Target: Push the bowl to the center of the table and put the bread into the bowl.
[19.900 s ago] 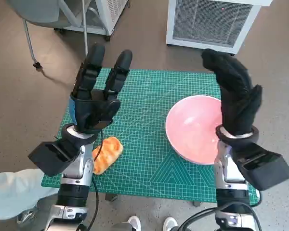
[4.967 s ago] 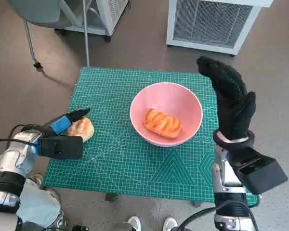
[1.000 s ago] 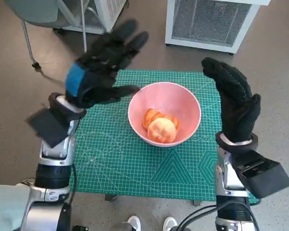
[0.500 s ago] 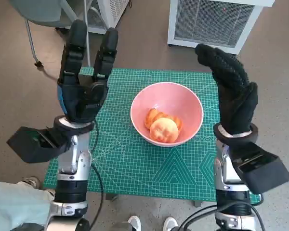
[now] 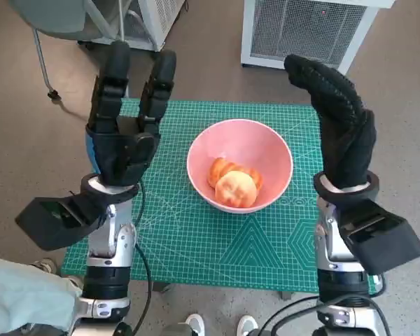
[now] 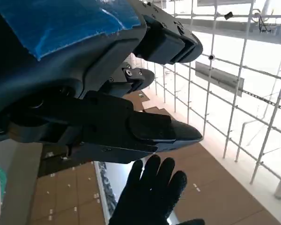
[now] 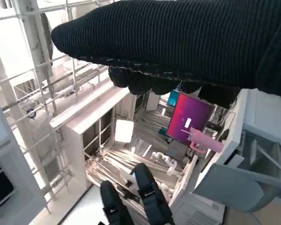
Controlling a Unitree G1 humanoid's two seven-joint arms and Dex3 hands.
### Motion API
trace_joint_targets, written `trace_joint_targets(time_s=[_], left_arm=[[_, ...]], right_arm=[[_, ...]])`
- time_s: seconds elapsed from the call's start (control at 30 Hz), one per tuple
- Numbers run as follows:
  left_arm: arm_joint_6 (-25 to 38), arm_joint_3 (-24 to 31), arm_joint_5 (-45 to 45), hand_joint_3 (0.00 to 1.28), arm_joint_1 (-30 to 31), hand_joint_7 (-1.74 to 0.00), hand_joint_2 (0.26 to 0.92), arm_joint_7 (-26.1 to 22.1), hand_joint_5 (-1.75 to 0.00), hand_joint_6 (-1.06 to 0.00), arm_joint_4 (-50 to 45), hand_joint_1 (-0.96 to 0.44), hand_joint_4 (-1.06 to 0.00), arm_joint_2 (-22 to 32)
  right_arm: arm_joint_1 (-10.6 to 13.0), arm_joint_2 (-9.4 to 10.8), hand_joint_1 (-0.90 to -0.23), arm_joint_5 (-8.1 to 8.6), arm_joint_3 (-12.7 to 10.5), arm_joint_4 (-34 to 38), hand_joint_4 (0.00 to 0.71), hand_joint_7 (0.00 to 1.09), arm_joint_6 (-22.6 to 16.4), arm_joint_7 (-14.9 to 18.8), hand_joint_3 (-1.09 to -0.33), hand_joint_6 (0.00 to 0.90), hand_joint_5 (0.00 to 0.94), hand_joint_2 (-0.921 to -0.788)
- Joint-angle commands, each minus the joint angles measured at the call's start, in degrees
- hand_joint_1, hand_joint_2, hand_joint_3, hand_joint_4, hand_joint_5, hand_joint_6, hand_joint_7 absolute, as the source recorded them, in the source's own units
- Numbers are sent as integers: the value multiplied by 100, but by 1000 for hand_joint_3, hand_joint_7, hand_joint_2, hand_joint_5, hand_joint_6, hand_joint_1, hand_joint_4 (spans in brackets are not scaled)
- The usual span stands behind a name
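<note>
The pink bowl [image 5: 266,150] stands near the middle of the green cutting mat [image 5: 196,231]. Two pieces of golden bread [image 5: 232,183] lie inside it, one round bun partly over a longer roll. My left hand [image 5: 124,133] is raised upright over the mat's left side, fingers spread and pointing away, holding nothing. My right hand [image 5: 341,126] is raised over the mat's right edge, fingers extended, empty too. The left wrist view shows my left hand [image 6: 75,70] close up with the gloved right hand [image 6: 152,194] beyond it. In the right wrist view the glove [image 7: 187,42] fills the top and the left hand [image 7: 136,197] shows far off.
A white slatted unit [image 5: 308,31] stands beyond the table's far edge and a chair leg [image 5: 45,66] at the far left. A person's pale sleeve [image 5: 17,297] shows at the near left corner, shoes [image 5: 217,325] below the table's front edge.
Since five seconds ago the second bun has gone from the mat's left edge into the bowl. My left hand has risen from there to an upright spread pose; over the last half second hardly anything moves.
</note>
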Motion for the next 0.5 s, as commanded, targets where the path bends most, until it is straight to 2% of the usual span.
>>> trace_joint_targets(time_s=[0.03, 0.4, 0.5], left_arm=[[-82, -19, 88, 154, 58, -22, 921, 44, 0, -437, 3, -318, -320, 32], [-119, -60, 156, 154, 81, -18, 921, 148, 0, -436, 36, -309, -316, -35], [-244, -52, 200, 155, 109, -17, 921, 207, -2, -436, 61, -250, -321, -72]], right_arm=[[-35, -22, -531, 8, 18, 111, 290, 694, 7, 42, -780, -1, 49, -921], [-72, -47, -526, 18, 35, 199, 300, 701, -41, 75, -776, -1, 51, -921], [-82, -53, -525, 15, 39, 247, 301, 700, -79, 87, -774, -1, 52, -921]])
